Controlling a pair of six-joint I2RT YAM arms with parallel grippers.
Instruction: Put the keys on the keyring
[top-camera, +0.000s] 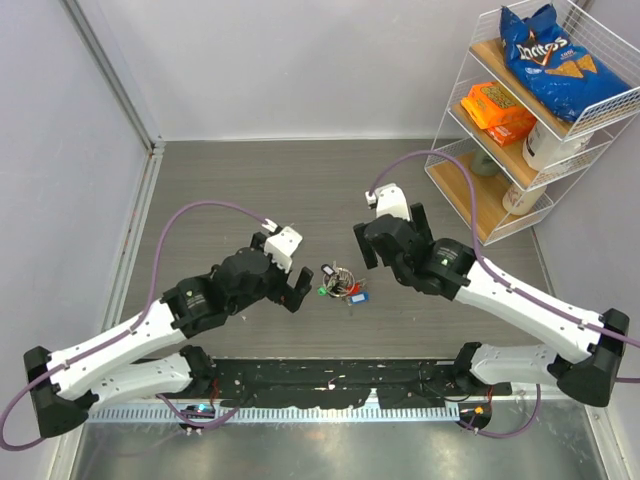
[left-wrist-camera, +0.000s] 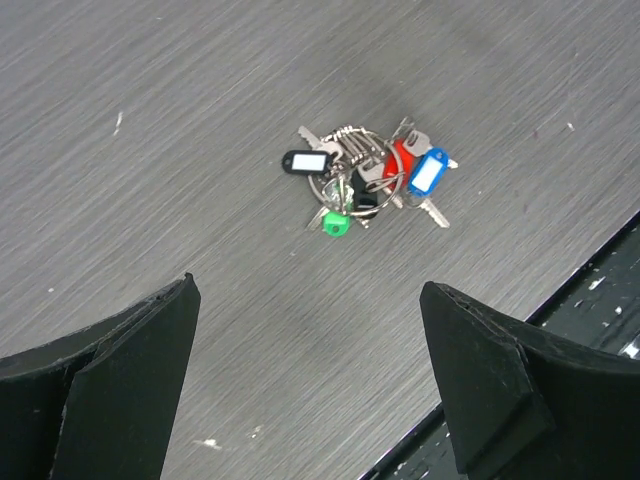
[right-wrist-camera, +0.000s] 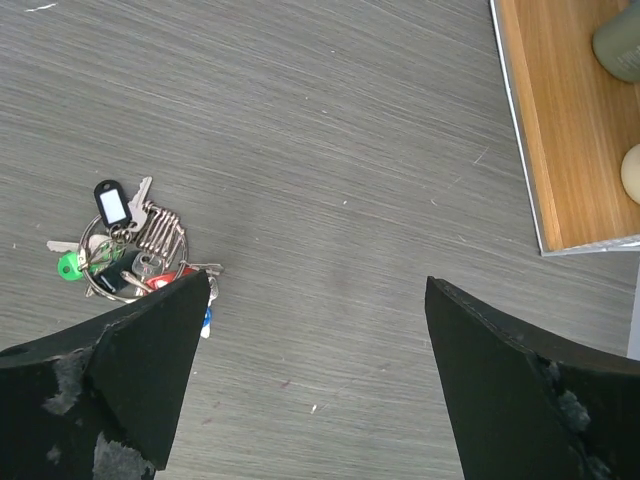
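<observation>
Grey brushed tabletop (top-camera: 250, 190) runs under everything, and on it, roughly midway between the two arms, the keys (top-camera: 342, 283) lie in one small tangled bunch. From the left wrist camera the keys (left-wrist-camera: 365, 178) show up clearly: a green head at the near edge of the bunch, a blue tag with a white label on the right, something red beside it, and a black tag with a white label on the left. The thin silver wire of the keyring (left-wrist-camera: 335, 172) loops through the heap (there seem to be several loops, and I cannot tell exactly which keys hang on which). The left tool (top-camera: 283, 268) sits just to the left of the bunch with its fingers spread wide and nothing between them; in its own view the left tool (left-wrist-camera: 308, 300) frames bare tabletop, the keys lying beyond the fingertips. The right tool (top-camera: 390, 232) hangs to the right and a little farther back, likewise spread wide and holding nothing. From its wrist the right tool (right-wrist-camera: 318, 285) also looks down on bare tabletop, with the keys (right-wrist-camera: 130, 250) off to one side, partly hidden behind one black finger (right-wrist-camera: 150, 340). Over on the far right stands a white wire rack (top-camera: 560, 150) with wooden shelves, a blue crisp bag (top-camera: 555, 55) on top and an orange box (top-camera: 497, 108) below it.
</observation>
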